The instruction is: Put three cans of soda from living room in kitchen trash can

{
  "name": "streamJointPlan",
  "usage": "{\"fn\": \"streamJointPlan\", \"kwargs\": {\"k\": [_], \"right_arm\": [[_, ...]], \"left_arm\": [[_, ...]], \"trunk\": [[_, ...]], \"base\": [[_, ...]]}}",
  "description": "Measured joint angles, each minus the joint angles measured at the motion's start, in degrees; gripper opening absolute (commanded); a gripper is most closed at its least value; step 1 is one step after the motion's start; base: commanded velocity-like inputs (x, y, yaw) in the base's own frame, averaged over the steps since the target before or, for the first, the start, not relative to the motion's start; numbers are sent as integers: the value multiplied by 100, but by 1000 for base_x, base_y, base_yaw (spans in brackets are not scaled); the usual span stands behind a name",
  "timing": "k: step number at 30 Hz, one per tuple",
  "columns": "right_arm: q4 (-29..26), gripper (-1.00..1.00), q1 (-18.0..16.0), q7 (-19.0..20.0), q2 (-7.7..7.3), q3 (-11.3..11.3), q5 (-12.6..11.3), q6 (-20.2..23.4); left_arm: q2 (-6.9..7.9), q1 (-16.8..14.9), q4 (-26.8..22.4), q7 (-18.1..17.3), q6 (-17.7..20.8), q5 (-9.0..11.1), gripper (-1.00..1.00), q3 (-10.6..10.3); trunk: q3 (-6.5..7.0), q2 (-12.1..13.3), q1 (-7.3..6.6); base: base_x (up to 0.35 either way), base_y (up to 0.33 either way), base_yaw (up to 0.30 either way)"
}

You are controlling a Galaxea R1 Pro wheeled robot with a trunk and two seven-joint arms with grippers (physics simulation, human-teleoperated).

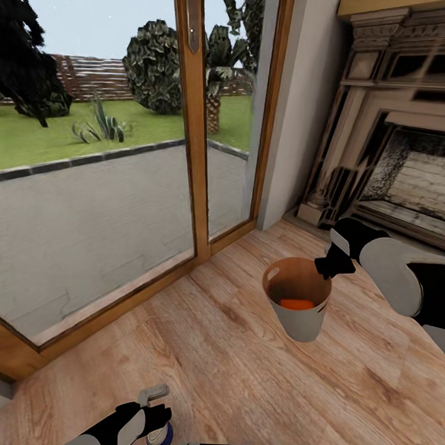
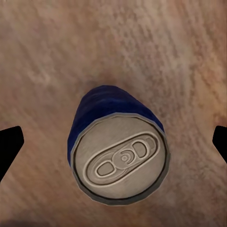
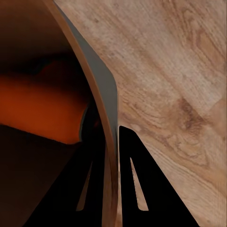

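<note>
We hold the tash can (image 1: 298, 301) by its far-right rim, our right gripper (image 1: 333, 263) pinched shut on the wall; an orange can (image 1: 297, 304) lies inside. The blue can (image 2: 118, 153) stands on the wood floor (image 1: 243, 377) near-left, between our left gripper's (image 1: 153, 406) spread fingers. We should centre, then close squarely. Window frame (image 1: 194, 125) left, fireplace (image 1: 399, 126) far right; floor between is open.

The tash can (image 1: 301, 308) sits right of centre frame with a soda can (image 1: 297, 305) inside it; another can (image 1: 159, 436) stands at the bottom edge, lower left.
</note>
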Motion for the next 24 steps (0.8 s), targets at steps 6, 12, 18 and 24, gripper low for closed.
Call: {"fn": "streamJointPlan", "kwargs": {"k": [6,12,18,24], "right_arm": [[0,-100,-111,2,3,-3,-12,0],[-1,-100,-345,-5,20,34,27,-1],[3,-100,-435,5,32,-12,-25,1],[2,-100,-458,-4,36,32,18,0]], "left_arm": [[0,1,0,0,-7,1,100,0],[1,4,0,0,-12,1,100,0],[1,1,0,-44,-17,-1,100,0],[1,3,0,-105,-115,-4,100,-22]], "trunk": [[0,0,0],[-44,-2,6],[-155,-9,18],[-155,-9,18]], "base": [[0,0,0],[0,0,0],[0,0,0],[0,0,0]]}}
